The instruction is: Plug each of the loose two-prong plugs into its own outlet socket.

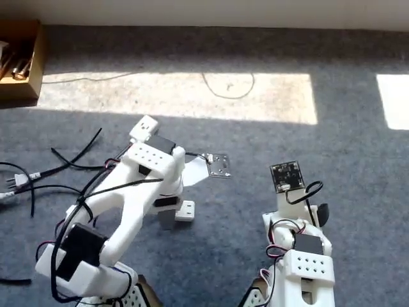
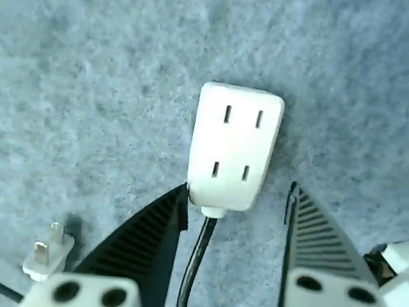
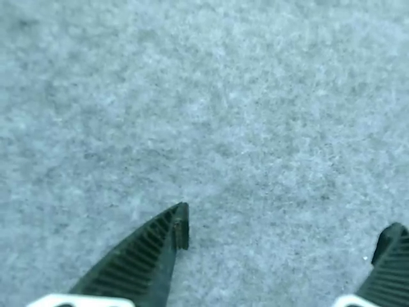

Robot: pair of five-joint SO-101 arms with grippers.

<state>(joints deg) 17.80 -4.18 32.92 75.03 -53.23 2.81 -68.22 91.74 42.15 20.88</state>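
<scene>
- Left gripper [image 2: 239,192] is seen with jaws spread wide. It is held low over the carpet [image 2: 96,83] with nothing clamped.
- The white outlet block [image 2: 235,147] is laid flat on the carpet, face up, with both slot pairs exposed. Its cord end is set between the two ribbed black fingers [image 2: 147,236].
- One fingertip is seen at the block's corner by the cord end. Whether it touches cannot be told. The other fingertip is clearly apart from the block.
- A black cable [image 2: 197,256] is run from the block's end back between the fingers.
- A white two-prong plug [image 2: 46,252] is laid loose on the carpet, prongs visible. It lies outside the fingers, off to one side and apart from the block.
- Right gripper [image 3: 281,233] is seen with jaws spread apart over bare carpet, nothing held.
- In the high view, the right arm [image 1: 300,256] is parked well apart from the left arm [image 1: 128,204].
- A corded plug [image 1: 18,181] is seen on the carpet near the high view's left edge, well apart from both arms.
- A wooden box [image 1: 29,70] is placed at the far corner of the carpet, beside a sunlit patch.
</scene>
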